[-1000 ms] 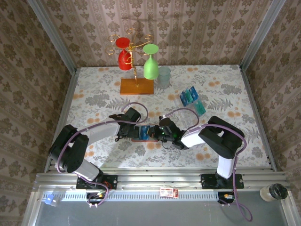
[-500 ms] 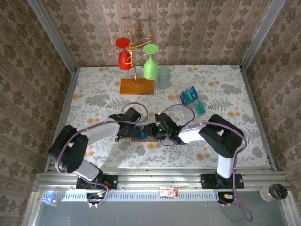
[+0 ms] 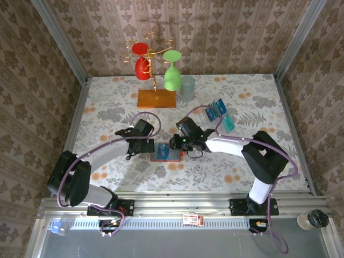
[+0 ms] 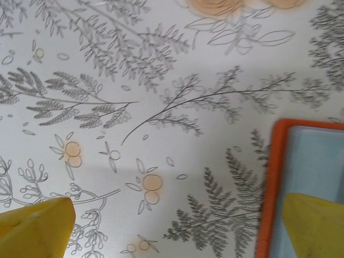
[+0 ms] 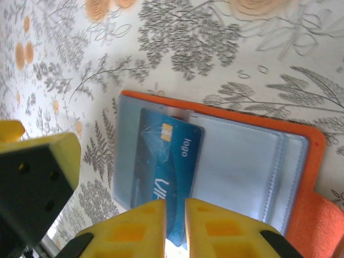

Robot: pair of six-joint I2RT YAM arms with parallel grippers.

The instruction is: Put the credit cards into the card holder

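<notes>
While the floral-patterned table [image 3: 243, 183] is bearing everything, the orange-red square folding wallet [image 3: 164, 156] is lying open just 6 o'clock of its centre. The left gripper [image 4: 174, 228] is standing fully spread and empty, one finger over the wallet's 9 o'clock edge. The right gripper [image 5: 174, 226] is hovering nearly closed, gripping nothing, above a blue plastic card [image 5: 166, 161] lying on the wallet's grey-blue inner panel. The remaining blue and teal cards [image 3: 217, 110] are resting toward 2 o'clock.

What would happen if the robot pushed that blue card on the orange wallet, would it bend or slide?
The blue card looks thin, flat and glossy, so it would probably slide easily, not roll. It seems stiff, lying flat on the open card holder. Being so thin, it is likely very light.
</notes>
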